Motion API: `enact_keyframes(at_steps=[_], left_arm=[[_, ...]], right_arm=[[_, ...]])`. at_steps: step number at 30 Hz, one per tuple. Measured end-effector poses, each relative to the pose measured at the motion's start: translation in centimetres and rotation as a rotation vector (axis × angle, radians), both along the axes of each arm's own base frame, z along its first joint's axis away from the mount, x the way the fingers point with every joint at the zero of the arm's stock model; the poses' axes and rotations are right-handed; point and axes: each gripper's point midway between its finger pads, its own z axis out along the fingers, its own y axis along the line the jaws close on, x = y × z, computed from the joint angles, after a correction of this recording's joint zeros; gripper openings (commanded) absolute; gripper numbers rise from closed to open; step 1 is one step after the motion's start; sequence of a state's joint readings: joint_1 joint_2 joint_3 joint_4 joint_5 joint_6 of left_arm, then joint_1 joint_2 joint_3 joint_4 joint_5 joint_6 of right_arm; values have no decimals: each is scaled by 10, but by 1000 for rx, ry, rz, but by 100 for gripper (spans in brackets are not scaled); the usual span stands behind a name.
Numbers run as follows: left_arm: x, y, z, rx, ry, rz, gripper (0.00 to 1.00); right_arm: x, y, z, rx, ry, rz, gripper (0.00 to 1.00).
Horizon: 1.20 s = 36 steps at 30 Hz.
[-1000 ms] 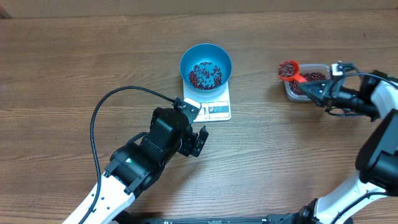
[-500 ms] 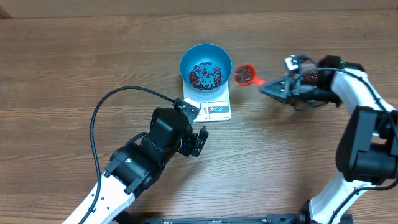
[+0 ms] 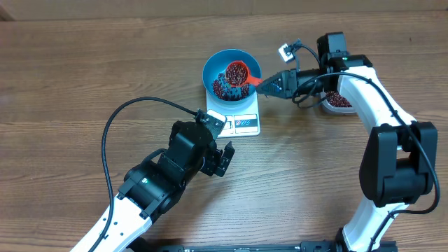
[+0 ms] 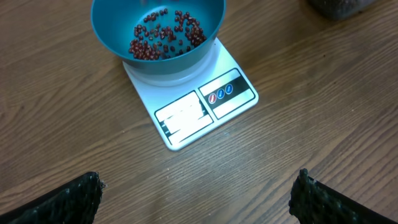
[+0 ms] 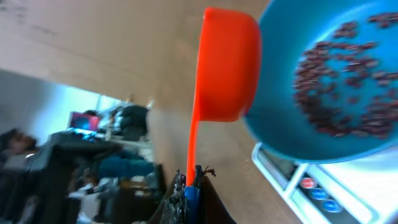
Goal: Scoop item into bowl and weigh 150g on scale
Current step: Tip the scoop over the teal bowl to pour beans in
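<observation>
The blue bowl (image 3: 210, 66) stands on the white scale (image 3: 241, 123) with a thin layer of the item, maroon beans (image 3: 222, 88), in its bottom. My right gripper (image 3: 270, 84) is shut on the thin handle of an orange-red scoop (image 3: 236, 72), which hangs level over the bowl, heaped with beans. In the right wrist view the scoop's cup (image 5: 227, 68) is seen from below at the bowl's rim (image 5: 280, 118). My left gripper (image 3: 222, 157) is held open above the table just in front of the scale (image 4: 205, 106), its fingers (image 4: 74, 199) wide apart with nothing between them.
A clear plastic tub (image 3: 340, 101) holding more beans sits right of the scale, under my right arm. A black cable (image 3: 105, 140) loops over the table left of my left arm.
My right gripper has carried the loaded scoop leftward from the tub to above the bowl. The left arm has stayed still.
</observation>
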<state>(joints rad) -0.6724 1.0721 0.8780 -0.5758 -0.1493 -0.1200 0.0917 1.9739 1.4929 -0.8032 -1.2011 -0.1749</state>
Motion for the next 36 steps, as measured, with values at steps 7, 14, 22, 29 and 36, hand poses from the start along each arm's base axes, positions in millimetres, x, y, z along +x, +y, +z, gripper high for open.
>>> enact_keyframes(at_steps=[7, 14, 22, 29, 36], left_arm=[[0, 0, 0, 0, 0, 0, 100], [0, 0, 0, 0, 0, 0, 100], [0, 0, 0, 0, 0, 0, 100], [0, 0, 0, 0, 0, 0, 99], [0, 0, 0, 0, 0, 0, 99]], right_arm=[[15, -7, -16, -108, 6, -74, 4], [24, -17, -32, -222, -27, -115, 4], [27, -22, -38, -274, -116, -91, 4], [25, -18, -38, -282, -192, -46, 4], [25, -2, -36, -279, -297, 16, 4]])
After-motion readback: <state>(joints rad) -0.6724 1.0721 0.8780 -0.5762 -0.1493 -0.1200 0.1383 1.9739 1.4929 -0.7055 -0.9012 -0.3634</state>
